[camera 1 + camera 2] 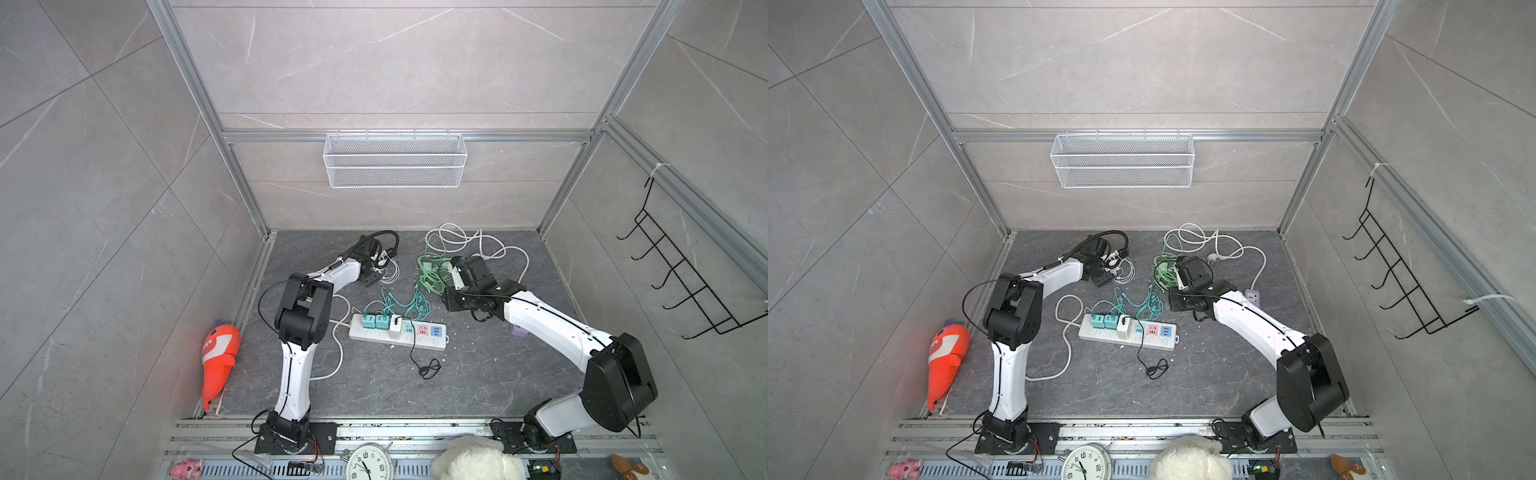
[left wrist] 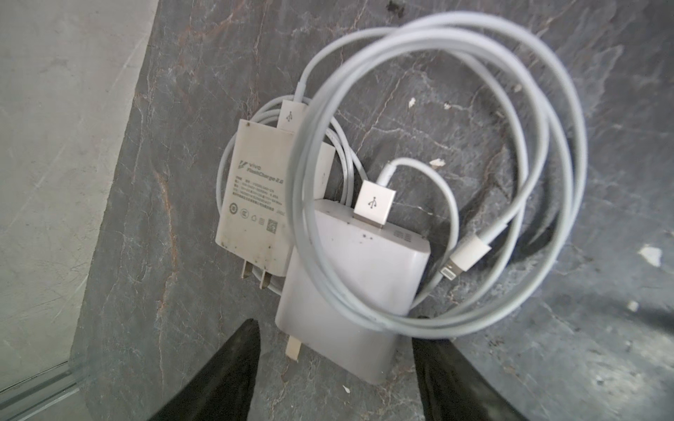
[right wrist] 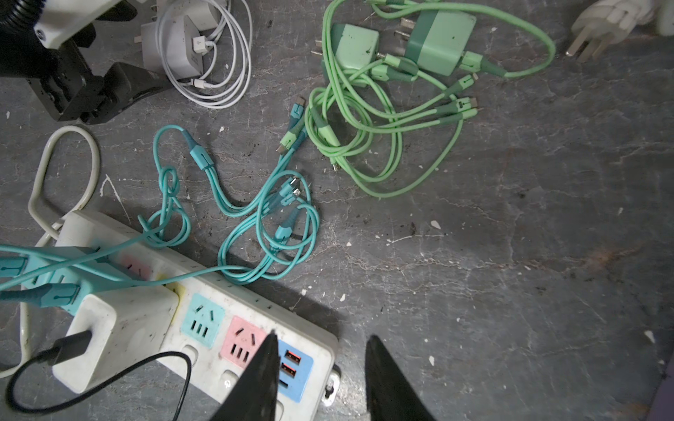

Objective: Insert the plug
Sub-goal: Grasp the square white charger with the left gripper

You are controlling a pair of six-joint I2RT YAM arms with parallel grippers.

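Wide open and empty, the left gripper (image 2: 335,324) hangs over the prong end of the square white plastic charger plug (image 2: 364,277), whose long axis runs left to right. The plug lies beyond the cord end of the long white power strip (image 1: 428,341); the right gripper (image 3: 321,339), narrowly parted and empty, is farther to the right.

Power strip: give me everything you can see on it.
The power strip is a long white plastic bar, scuffed, lying flat on the dark floor. Two teal chargers and a white adapter with a black cable are plugged in toward its cord end; a teal socket, a pink socket and a blue USB panel stand free. Its white cord loops away over the floor.
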